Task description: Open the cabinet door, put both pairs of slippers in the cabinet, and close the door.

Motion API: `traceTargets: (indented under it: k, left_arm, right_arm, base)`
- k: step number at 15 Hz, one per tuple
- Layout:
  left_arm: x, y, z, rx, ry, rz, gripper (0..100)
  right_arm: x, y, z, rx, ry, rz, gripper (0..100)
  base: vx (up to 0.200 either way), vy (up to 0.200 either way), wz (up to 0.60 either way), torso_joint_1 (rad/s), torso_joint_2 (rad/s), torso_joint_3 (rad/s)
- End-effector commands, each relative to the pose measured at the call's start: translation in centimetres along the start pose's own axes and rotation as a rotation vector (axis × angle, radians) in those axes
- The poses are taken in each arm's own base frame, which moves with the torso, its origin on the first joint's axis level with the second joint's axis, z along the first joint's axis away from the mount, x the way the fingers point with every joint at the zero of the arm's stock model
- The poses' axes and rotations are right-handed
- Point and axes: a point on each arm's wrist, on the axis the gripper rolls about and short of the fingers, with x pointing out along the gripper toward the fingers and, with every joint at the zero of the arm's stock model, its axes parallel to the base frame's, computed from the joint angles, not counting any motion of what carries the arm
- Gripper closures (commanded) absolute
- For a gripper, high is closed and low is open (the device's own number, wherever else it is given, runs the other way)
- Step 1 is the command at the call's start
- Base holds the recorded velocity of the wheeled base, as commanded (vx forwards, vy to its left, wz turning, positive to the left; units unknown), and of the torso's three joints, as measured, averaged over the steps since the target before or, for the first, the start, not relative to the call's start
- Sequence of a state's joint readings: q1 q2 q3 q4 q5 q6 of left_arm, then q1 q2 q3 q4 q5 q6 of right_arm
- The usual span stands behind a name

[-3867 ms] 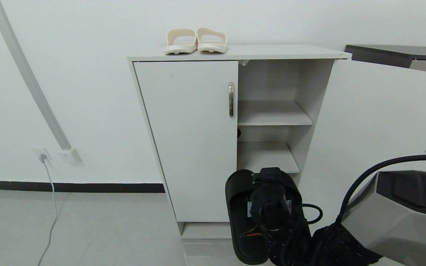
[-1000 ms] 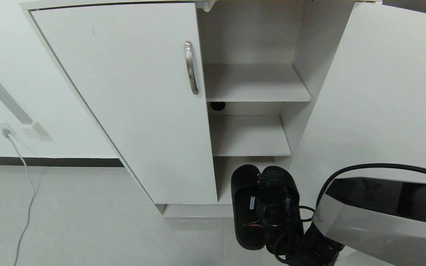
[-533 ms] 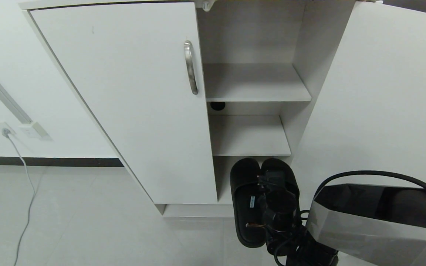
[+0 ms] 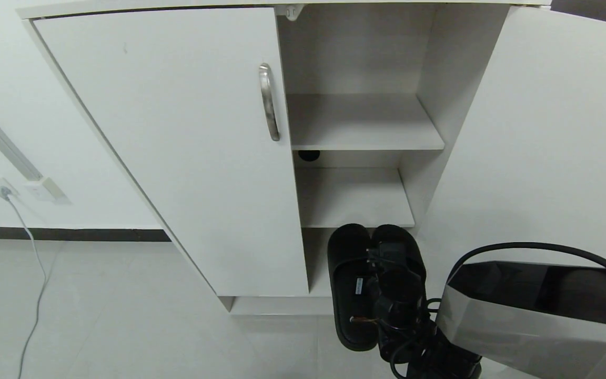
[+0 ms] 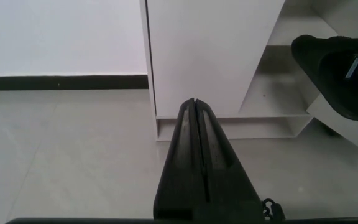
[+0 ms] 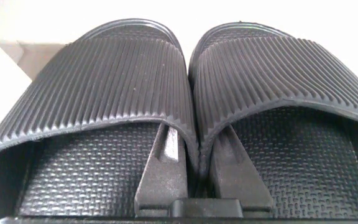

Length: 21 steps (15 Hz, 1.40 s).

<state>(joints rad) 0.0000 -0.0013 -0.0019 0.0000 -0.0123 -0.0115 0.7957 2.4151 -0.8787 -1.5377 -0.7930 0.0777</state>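
A: Item one, black slippers (image 4: 358, 284)?
B: One pair, side by side, toes toward the cabinet (image 4: 440, 63), at 6 o'clock from the lower shelf (image 4: 353, 197), at the mouth of the bottom bay; how far in, cannot tell. Right gripper (image 6: 194, 158): one finger inside each slipper, clamped on the adjoining inner sides.
A: Doors?
B: Right door (image 4: 545, 131) swung open, 3 o'clock in the head view. Left door (image 4: 177, 131) shut, 10 o'clock, handle (image 4: 269, 102) upright. Upper shelf (image 4: 361, 121) at 12.
A: Left gripper (image 5: 195, 106)?
B: Fingers pressed flat together, above the floor (image 5: 73, 155), cabinet base at its 12 o'clock. Wall socket (image 4: 3, 192) at 9 o'clock.
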Motion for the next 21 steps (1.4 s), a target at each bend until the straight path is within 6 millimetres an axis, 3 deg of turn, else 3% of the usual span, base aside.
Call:
traceTargets:
  k: [1, 7, 13, 18, 21]
  left_arm:
    - [0.0, 0.0, 0.0, -0.001, 0.002, 0.000, 100]
    - [0.0, 0.0, 0.0, -0.002, 0.002, 0.000, 100]
    - [0.0, 0.0, 0.0, -0.002, 0.002, 0.000, 100]
    - [0.0, 0.0, 0.0, -0.002, 0.002, 0.000, 100]
    - [0.0, 0.0, 0.0, -0.002, 0.002, 0.000, 100]
  right_arm:
    - [0.0, 0.0, 0.3, 0.005, -0.006, 0.001, 100]
    - [0.2, 0.0, -0.2, -0.006, 0.006, 0.009, 100]
    - [1.7, 0.8, 0.7, -0.010, 0.005, 0.072, 100]
    - [4.6, 1.2, 1.9, -0.020, 0.022, 0.042, 100]
    - [8.0, 2.2, 3.1, -0.020, 0.022, 0.008, 100]
  base:
    - [0.200, 0.000, 0.00, 0.002, 0.01, 0.002]
    - [0.200, 0.000, 0.00, 0.002, 0.00, 0.004]
    - [0.000, 0.000, 0.00, 0.000, 0.00, 0.000]
    - [0.000, 0.000, 0.00, 0.000, 0.00, 0.000]
    - [0.000, 0.000, 0.00, 0.000, 0.00, 0.000]
